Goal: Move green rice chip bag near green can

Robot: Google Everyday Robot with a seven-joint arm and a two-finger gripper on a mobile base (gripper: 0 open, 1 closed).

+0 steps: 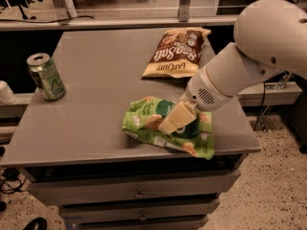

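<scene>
The green rice chip bag (144, 121) lies crinkled on the grey table (96, 104) near its front right edge. The green can (46, 76) stands upright at the table's left edge, far from the bag. My gripper (175, 120) reaches in from the right on a thick white arm and sits right over the middle of the bag, covering part of its dark green oval.
A brown-and-yellow chip bag (177, 52) lies at the back right of the table. Drawers (139, 193) sit under the tabletop. A shelf rail (120, 22) runs behind the table. A speckled floor (273, 186) lies to the right.
</scene>
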